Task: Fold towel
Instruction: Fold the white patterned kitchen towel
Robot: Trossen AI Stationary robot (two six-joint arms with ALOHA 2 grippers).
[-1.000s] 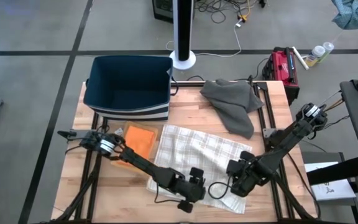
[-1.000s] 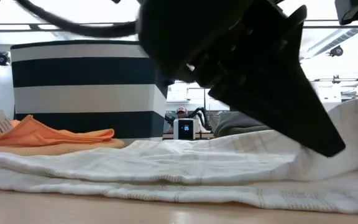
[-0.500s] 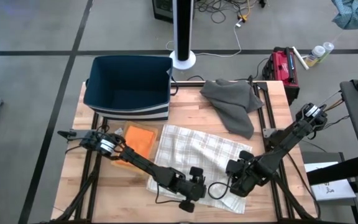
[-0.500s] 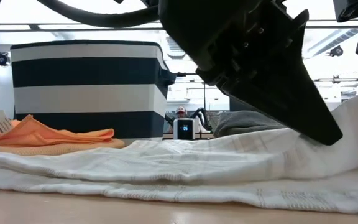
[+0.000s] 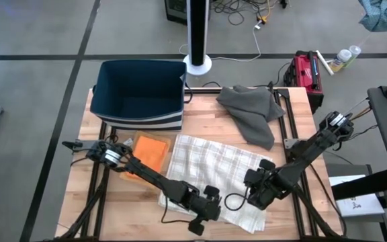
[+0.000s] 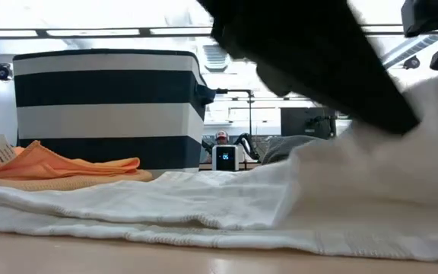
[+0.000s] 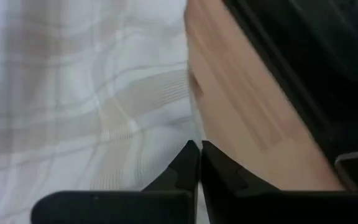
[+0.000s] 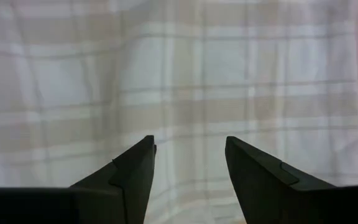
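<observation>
Your left gripper [image 7: 198,148] is pinched on the towel [image 5: 210,165] edge, right gripper [image 8: 188,146] apart above it — close it next, then lift both.

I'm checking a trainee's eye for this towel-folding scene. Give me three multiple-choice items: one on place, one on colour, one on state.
1. Where is the grey cloth?
A. inside the striped bin
B. on the table's far right part
C. under the plaid towel

2. What colour is the cloth beside the plaid towel?
A. orange
B. green
C. purple

3. How do the left hand and right hand stand?
A. both open
B. left open, right shut
C. left shut, right open

Answers: 1 B, it lies on bare wood right of the striped bin. 2 A, the high view shows orange. 3 C, the left fingers meet at the towel's edge; the right fingers are apart.
</observation>
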